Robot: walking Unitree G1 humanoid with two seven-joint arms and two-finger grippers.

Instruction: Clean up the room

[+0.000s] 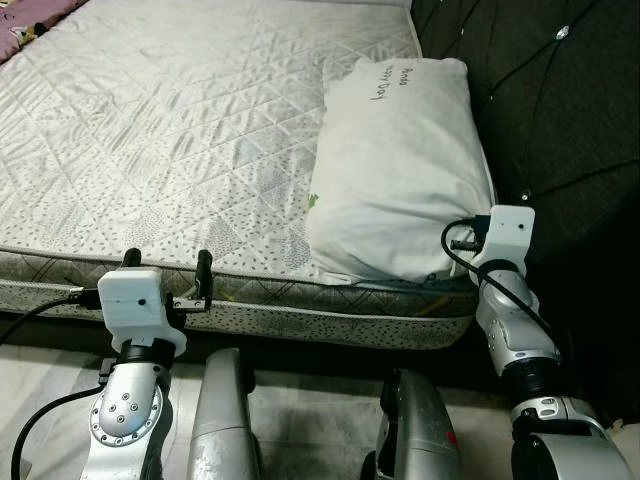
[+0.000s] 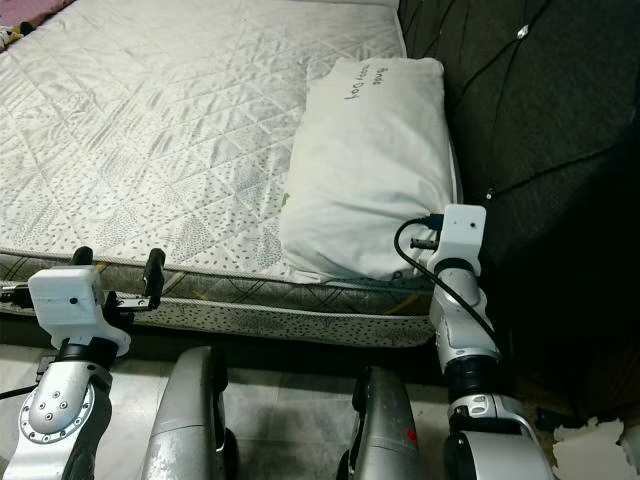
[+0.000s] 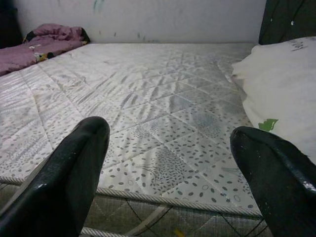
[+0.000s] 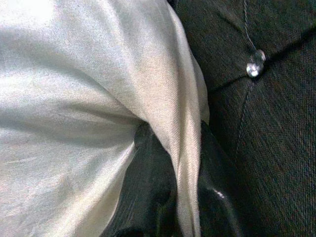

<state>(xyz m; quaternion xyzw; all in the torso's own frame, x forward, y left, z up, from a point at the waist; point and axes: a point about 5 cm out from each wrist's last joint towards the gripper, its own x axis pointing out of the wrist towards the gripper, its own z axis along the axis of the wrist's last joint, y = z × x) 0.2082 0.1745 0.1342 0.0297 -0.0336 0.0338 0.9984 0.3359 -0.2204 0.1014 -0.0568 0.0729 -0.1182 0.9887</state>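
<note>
A white pillow (image 1: 400,170) with handwriting near its far end lies along the right side of the bare quilted mattress (image 1: 170,130), against the dark headboard. My right gripper (image 4: 185,195) is at the pillow's near right corner, shut on a fold of its white fabric pinched between the two black fingers (image 4: 148,192). From the head views that wrist (image 1: 505,235) sits right at the pillow's corner, over the mattress edge. My left gripper (image 1: 168,258) hovers at the mattress's front edge, open, with nothing between its fingers (image 3: 79,163).
A dark tufted headboard (image 1: 560,110) with shiny buttons rises on the right. A pink blanket (image 3: 44,42) is bunched at the mattress's far left corner by the wall. My own legs (image 1: 225,410) stand close to the bed frame on a pale floor.
</note>
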